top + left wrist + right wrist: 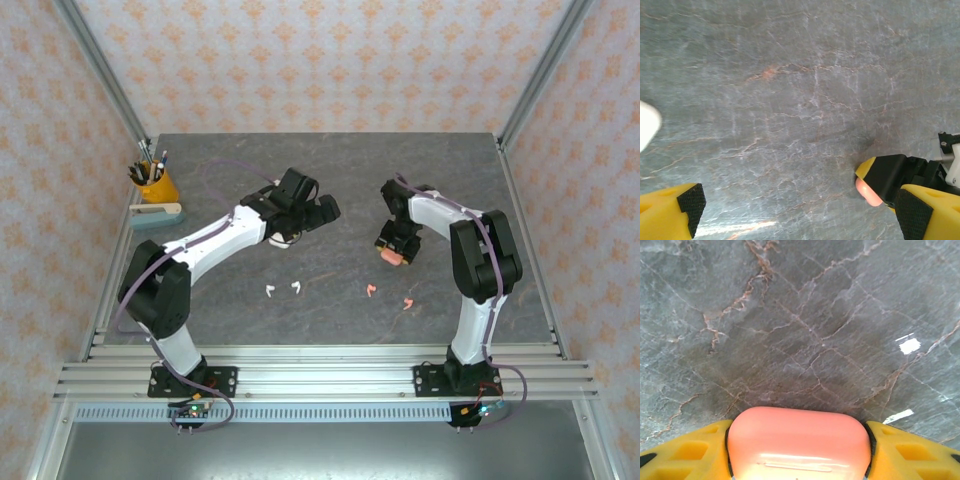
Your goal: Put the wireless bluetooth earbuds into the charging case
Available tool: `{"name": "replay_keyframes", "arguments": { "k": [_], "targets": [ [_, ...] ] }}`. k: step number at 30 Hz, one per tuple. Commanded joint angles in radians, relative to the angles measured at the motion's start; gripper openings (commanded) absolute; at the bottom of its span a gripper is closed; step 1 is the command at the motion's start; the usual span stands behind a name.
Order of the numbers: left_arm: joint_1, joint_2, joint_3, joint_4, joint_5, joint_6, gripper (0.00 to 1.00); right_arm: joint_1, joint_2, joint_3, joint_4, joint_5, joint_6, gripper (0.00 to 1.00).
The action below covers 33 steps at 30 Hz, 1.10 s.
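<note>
Since the two white earbuds and the two salmon-pink earbuds are lying nearest the arm bases, loose on the table and well apart from any case, nothing is seated yet, and the step in hand looks like readying a case to receive them.

Just beyond the pink pair, the right gripper is clenching the salmon-pink case between its yellow fingers, squeezing the case across its width. A seam is showing along the case's near face, so the lid is probably down. I cannot tell whether the case is resting on the table or hanging just above it.

Across the middle, the left gripper is hovering released, jaws spread wide over bare stone and grasping nothing. A white rounded thing, likely the white case, is peeking in beside it.

To do this well, the right arm should be pressing only on the lower shell, leaving the lid free to swing. The left fingers should be approaching the lid edge from the side away from the hinge, slowly, since the smooth shell may be slipping under the pads.

Farthest off, a pen cup is standing at the left edge, clear of the work.
</note>
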Motion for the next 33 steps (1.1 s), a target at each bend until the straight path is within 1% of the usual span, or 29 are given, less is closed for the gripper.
{"name": "replay_keyframes", "arguments": {
  "k": [1,4,7,10,15,22,26,33],
  "targets": [
    [-0.007,0.014,-0.044,0.151,0.081,0.01,1.0,0.011,-0.038,0.025,0.01,-0.033,0.045,0.54],
    [-0.008,0.032,-0.097,0.312,0.147,0.018,1.0,0.01,-0.031,0.054,0.011,-0.039,0.077,0.55],
    [-0.008,0.069,-0.139,0.467,0.21,0.001,0.97,0.011,-0.005,0.091,0.014,-0.056,0.118,0.55],
    [-0.015,0.106,-0.182,0.607,0.246,-0.024,0.95,0.01,0.015,0.116,0.031,-0.074,0.164,0.55],
    [-0.05,0.155,-0.211,0.723,0.243,-0.023,0.9,0.01,0.051,0.175,0.03,-0.102,0.208,0.54],
    [-0.088,0.233,-0.228,0.856,0.215,-0.011,0.79,0.004,0.084,0.255,0.01,-0.133,0.241,0.54],
    [-0.097,0.263,-0.238,0.936,0.201,-0.011,0.72,0.001,0.083,0.268,0.006,-0.156,0.253,0.54],
    [-0.106,0.311,-0.229,1.017,0.166,-0.034,0.67,-0.003,0.072,0.27,0.005,-0.179,0.266,0.54]
  ]
}}
